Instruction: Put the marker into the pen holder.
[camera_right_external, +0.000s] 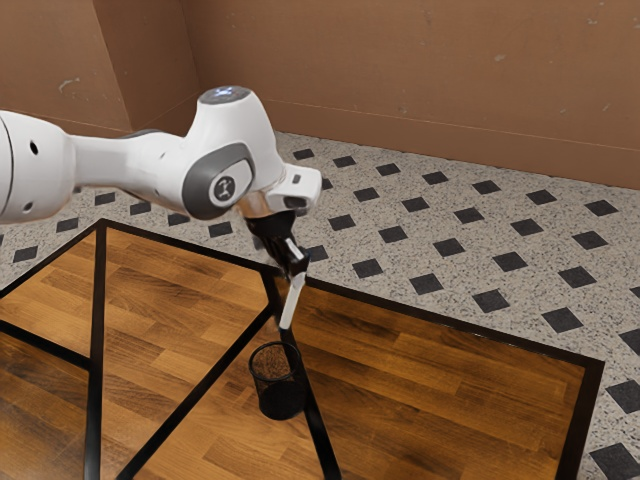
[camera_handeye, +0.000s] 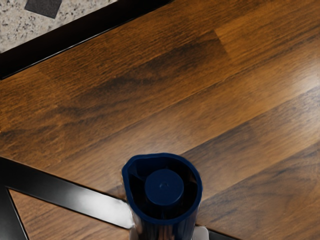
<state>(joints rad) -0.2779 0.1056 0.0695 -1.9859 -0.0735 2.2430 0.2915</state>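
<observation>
While the marker (camera_right_external: 292, 303) is hanging above the desk (camera_right_external: 445, 375), its pale lower end is pointing down near the open mouth of the pen holder (camera_right_external: 279, 402), outside and above the rim. The marker is leaning slightly, its upper part tipping toward the exterior view's right, and in the wrist view its dark blue end (camera_handeye: 164, 187) (round, with one little corner) is facing the camera. The tool (camera_right_external: 296, 266) is grasping the marker by its upper part. The pen holder, a black mesh cup, is standing upright on the desk, close by one of the black strips (camera_right_external: 320, 440) that are running between the wooden panels. From the exterior view's left the white arm (camera_right_external: 150, 165) is reaching in over the desk. On the far side, a speckled floor (camera_right_external: 390, 215) with dark squares is stretching toward a brown wall (camera_right_external: 420, 75).
</observation>
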